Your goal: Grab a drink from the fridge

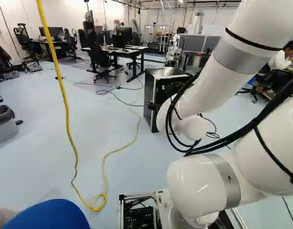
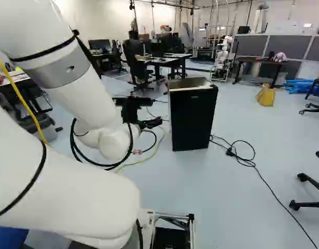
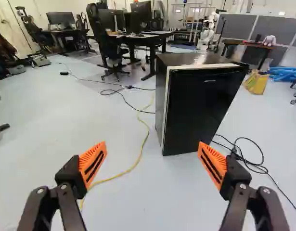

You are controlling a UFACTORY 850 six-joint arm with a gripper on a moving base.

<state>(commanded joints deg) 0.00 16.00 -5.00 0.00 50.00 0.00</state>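
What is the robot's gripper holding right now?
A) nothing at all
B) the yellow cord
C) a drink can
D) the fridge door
A: the gripper is open, its orange pads wide apart with nothing gripped between them, and the black fridge stands ahead of it with its door shut.

Mini fridge (image 2: 193,122) is on the floor (image 2: 242,207), ahead of the hand (image 2: 156,112). In the R base view, a cord (image 2: 263,179) lies R of it & a bag (image 2: 266,96) sits farther back R. Way back R is a counter (image 2: 258,60) w/ a stuffed toy (image 2: 279,57) on top. Back L is a big counter (image 3: 155,36) w/ monitors (image 3: 133,22) on it, office chair (image 3: 107,43) by it.
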